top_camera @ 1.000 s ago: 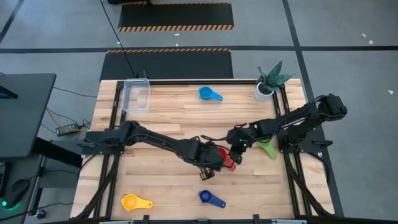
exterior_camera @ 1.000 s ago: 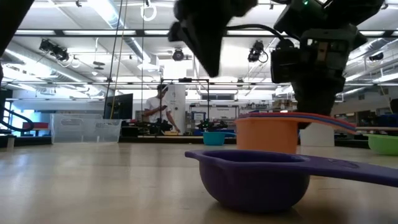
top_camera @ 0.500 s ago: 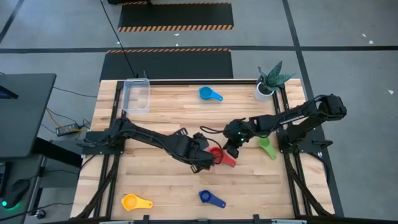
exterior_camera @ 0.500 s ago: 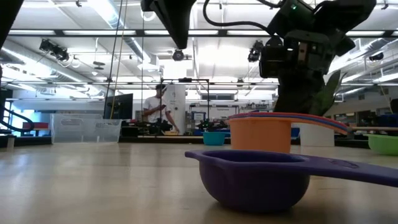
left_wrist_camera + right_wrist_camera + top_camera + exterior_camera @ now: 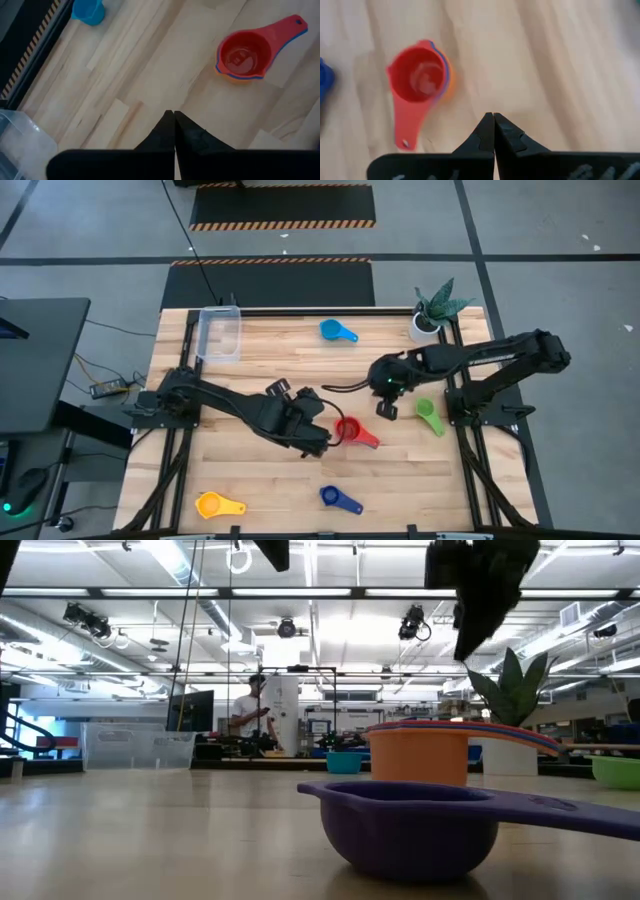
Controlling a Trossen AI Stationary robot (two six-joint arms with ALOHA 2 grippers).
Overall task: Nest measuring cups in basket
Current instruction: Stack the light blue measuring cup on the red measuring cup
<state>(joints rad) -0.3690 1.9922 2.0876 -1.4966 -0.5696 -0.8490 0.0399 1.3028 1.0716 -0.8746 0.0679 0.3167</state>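
A red measuring cup (image 5: 350, 430) sits nested on a blue and an orange one, upright on the wood at mid-table; the wrist views (image 5: 245, 55) (image 5: 417, 77) show this stack from above. My left gripper (image 5: 318, 437) hangs shut just left of it, raised off the table. My right gripper (image 5: 386, 410) hangs shut to its right, also raised. Neither touches the stack. Single cups lie loose: light blue (image 5: 337, 331), green (image 5: 428, 417), dark blue (image 5: 338, 499), yellow (image 5: 218, 505). The clear basket (image 5: 220, 335) stands at the far left corner.
A white pot with a green plant (image 5: 432, 315) stands at the far right corner. In the low view the dark blue cup (image 5: 410, 830) fills the foreground before the orange cup (image 5: 418, 755). Bare wood lies between the stack and the basket.
Both grippers, staying shut, have risen off the nested stack. The left has drawn back toward the table's left, the right up and toward the far right. The stack has shifted slightly left and stays upright on the table.
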